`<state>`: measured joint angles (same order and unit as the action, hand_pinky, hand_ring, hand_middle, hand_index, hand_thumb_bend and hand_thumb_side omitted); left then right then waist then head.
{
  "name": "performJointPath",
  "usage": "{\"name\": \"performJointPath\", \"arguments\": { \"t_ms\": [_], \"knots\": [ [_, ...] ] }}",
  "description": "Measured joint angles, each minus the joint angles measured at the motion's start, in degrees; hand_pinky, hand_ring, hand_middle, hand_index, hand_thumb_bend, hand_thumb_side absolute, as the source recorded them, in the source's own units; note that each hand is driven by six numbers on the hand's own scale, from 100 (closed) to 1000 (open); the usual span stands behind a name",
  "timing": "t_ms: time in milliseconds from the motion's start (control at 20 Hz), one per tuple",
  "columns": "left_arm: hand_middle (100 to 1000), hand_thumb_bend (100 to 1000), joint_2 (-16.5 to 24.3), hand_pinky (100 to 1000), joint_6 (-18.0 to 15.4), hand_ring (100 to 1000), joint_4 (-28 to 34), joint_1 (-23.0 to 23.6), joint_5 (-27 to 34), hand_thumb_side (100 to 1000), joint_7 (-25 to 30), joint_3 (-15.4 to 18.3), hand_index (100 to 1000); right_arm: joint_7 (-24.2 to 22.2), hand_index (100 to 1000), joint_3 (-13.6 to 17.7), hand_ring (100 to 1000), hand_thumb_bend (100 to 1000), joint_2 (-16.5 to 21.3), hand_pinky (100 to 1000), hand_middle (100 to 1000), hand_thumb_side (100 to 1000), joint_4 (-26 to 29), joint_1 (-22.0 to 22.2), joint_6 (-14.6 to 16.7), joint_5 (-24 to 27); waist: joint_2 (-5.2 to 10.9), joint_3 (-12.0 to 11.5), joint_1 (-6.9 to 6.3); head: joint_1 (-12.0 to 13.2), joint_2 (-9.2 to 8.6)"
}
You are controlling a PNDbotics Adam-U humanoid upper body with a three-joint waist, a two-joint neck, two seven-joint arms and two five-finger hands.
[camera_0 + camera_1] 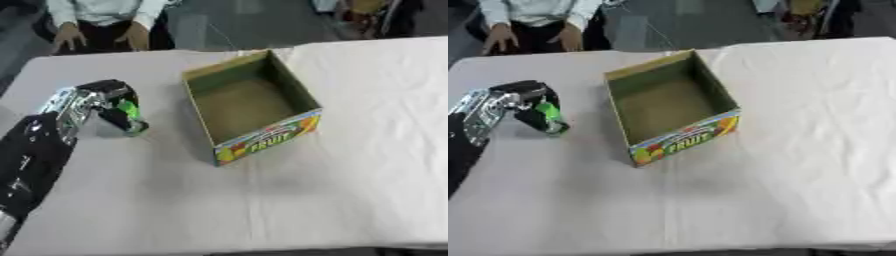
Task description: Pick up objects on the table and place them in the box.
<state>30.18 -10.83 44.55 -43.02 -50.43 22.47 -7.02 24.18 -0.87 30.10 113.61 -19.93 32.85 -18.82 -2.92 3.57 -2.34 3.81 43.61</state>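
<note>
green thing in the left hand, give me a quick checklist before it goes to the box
1. Left hand curled round the green object: ok.
2. Object lifted off the table: cannot tell; it sits low, near the cloth.
3. Box open side up: ok.
4. Box interior has room: ok, nothing visible inside.
5. Path from the hand to the box free of other things: ok.
6. Right hand out of the way: ok, not in view.

Robot test space, likely a lab: cloth-covered table [350, 150] on a grey floor [245, 22], with a robot arm [35, 150] at the table.
</note>
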Motion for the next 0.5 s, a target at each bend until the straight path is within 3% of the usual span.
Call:
{"name": "performJointPath", "arguments": {
  "t_ms": [50,150,500],
  "knots": [
    [265,310,0.0,100,0.1,100,0.0,0.0,0.1,460,-0.1,0.0,477,0.0,653,0.0,462,100,0.0,324,543,661,0.0,0.0,0.0,0.0,0.0,0.0,0.0,0.0,0.0],
    [224,303,0.0,100,0.1,100,0.0,0.0,0.3,471,-0.2,0.0,465,0.0,653,0.0,462,100,0.0,323,542,660,0.0,0.0,0.0,0.0,0.0,0.0,0.0,0.0,0.0],
    [180,308,0.0,100,-0.5,100,0.6,0.0,2.1,506,-1.8,0.0,452,0.0,652,0.0,461,100,0.0,320,542,661,0.0,0.0,0.0,-0.1,0.0,-0.1,0.0,0.1,0.0]
  ]
}}
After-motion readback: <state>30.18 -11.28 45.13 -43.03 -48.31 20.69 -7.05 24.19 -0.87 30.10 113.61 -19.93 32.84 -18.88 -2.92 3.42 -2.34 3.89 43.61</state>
